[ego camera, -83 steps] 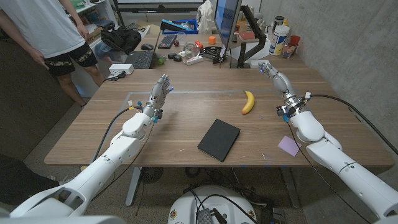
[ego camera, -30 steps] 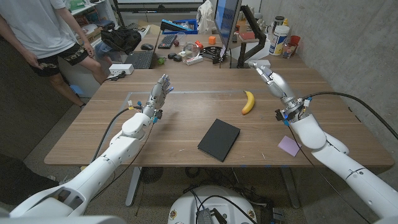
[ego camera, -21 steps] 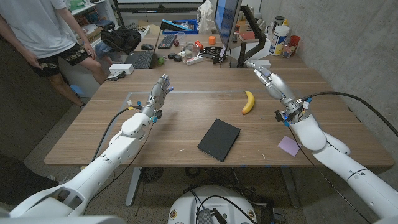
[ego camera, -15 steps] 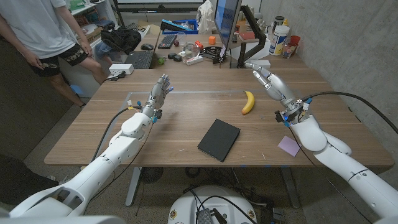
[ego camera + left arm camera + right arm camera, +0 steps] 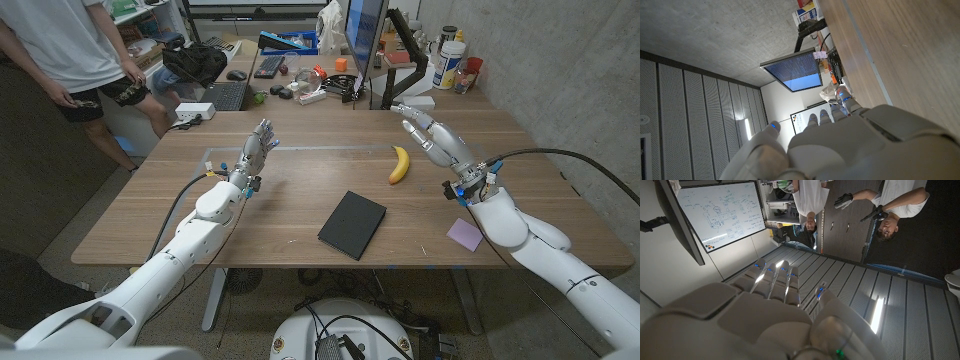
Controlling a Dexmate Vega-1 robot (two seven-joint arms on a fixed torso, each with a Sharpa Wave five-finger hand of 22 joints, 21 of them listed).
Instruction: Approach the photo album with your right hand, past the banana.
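Since 2.8 s ago: right hand (image 5: 428, 132) swung from upright near the table's right edge to lean leftward, now raised just right of the banana (image 5: 399, 164), fingers apart, holding nothing. Left hand (image 5: 256, 151) unmoved, raised, fingers spread, empty. Person (image 5: 75, 50) at top left shifted a little.

Album (image 5: 352, 224): black, flat on the table (image 5: 250, 225), near the front edge, below the banana, apart from both hands.

No readable writing; whiteboard (image 5: 722, 211) scrawl too small.

Wooden top, purple note (image 5: 464, 234) at right, keyboards and monitor (image 5: 365, 35) behind, concrete wall.
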